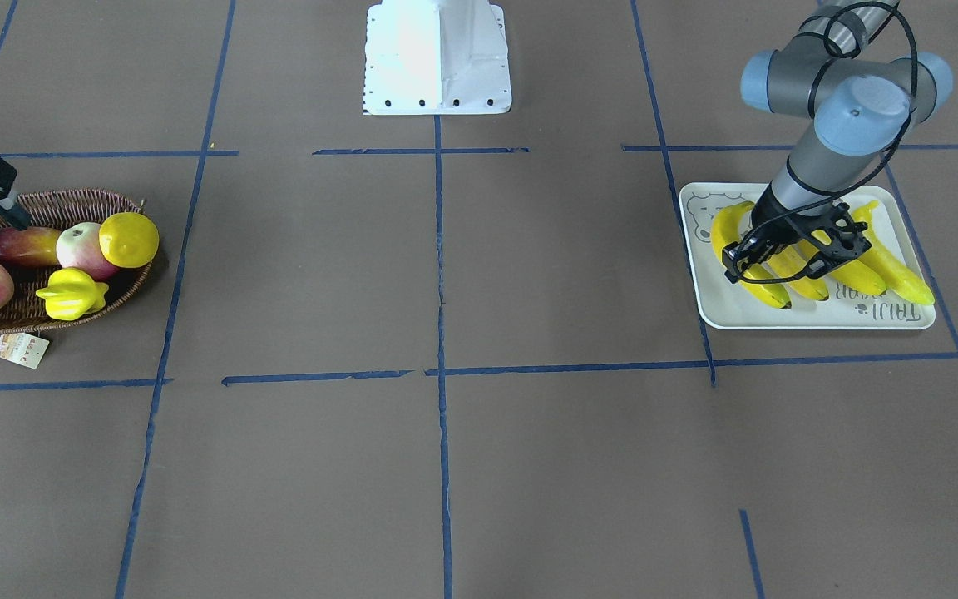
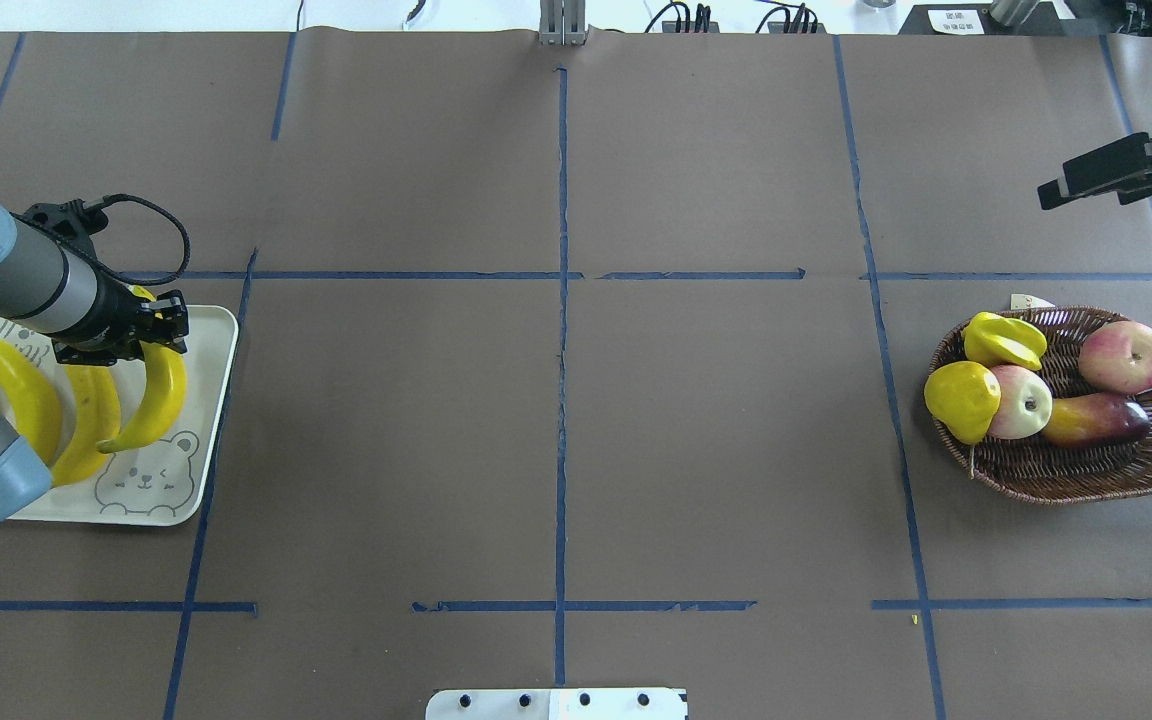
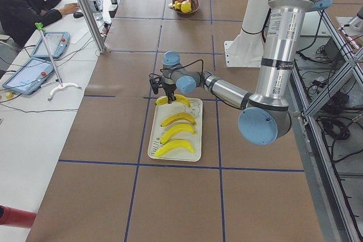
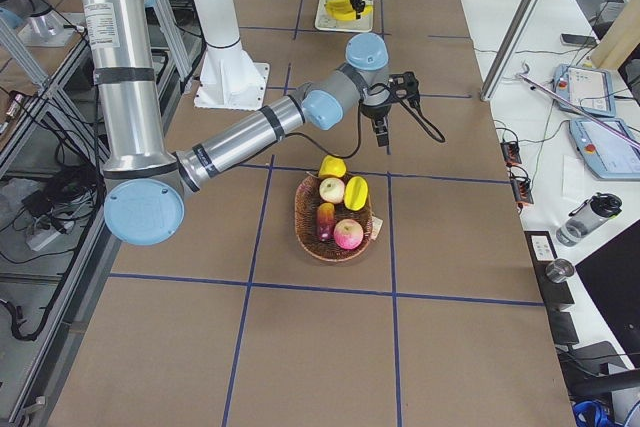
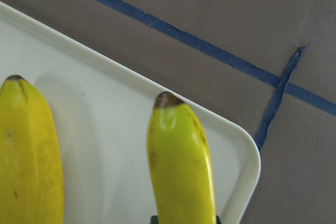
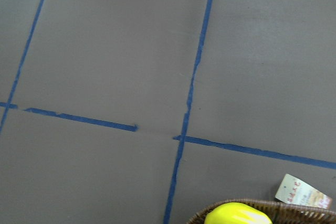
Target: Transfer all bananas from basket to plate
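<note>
Four bananas are at the white bear plate (image 1: 728, 312), also in the overhead view (image 2: 219, 340). Three lie flat on it (image 2: 31, 400). My left gripper (image 1: 747, 259) is shut on the middle of the fourth banana (image 2: 161, 390), low over the plate's edge nearest the table's middle. The left wrist view shows that banana (image 5: 181, 166) between the jaws, with a neighbouring banana (image 5: 29, 156) beside it on the plate (image 5: 94, 124). The wicker basket (image 2: 1066, 490) holds no banana. My right gripper (image 2: 1051, 190) hovers beyond the basket's far side; I cannot tell whether it is open.
The basket (image 1: 71, 196) holds a yellow starfruit (image 2: 1006, 340), a yellow pear (image 2: 961, 400), two apples (image 2: 1124, 357) and a dark mango (image 2: 1096, 420). A paper tag (image 1: 22, 349) hangs from its rim. The robot's white base (image 1: 437, 58) stands at mid-table.
</note>
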`<state>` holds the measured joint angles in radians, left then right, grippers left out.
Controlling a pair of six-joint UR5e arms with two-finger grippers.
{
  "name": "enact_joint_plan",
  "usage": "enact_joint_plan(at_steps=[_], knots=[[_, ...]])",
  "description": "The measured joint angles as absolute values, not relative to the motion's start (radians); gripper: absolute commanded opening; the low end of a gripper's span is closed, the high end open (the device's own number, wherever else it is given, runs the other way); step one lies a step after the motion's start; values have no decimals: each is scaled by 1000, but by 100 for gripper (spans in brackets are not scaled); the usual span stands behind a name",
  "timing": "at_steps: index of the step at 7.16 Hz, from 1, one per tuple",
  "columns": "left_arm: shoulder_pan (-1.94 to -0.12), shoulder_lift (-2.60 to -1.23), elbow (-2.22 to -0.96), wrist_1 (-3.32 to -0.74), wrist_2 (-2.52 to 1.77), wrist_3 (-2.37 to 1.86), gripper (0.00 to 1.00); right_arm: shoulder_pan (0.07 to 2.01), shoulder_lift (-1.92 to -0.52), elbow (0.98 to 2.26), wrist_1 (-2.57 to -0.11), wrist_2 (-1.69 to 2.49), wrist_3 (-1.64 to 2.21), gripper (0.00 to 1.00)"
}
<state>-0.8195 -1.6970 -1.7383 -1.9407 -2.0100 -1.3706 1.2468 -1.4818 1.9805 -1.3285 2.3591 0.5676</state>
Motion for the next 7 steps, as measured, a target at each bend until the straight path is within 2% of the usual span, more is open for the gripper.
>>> enact_joint_plan(at_steps=[2, 4, 7], knots=[[-822, -1677, -1750, -1942, -1990, -1318, 100, 1316, -1513, 1931, -1330, 2380, 449, 100], [-835, -1646, -1838, -1913, -2008, -1267, 100, 1385, -1546, 1857, -1330, 2386, 317, 100], [-946, -1614, -2006, -1687, -2081, -1022, 100, 1458, -1572, 1718, -1326, 2383, 137, 100]])
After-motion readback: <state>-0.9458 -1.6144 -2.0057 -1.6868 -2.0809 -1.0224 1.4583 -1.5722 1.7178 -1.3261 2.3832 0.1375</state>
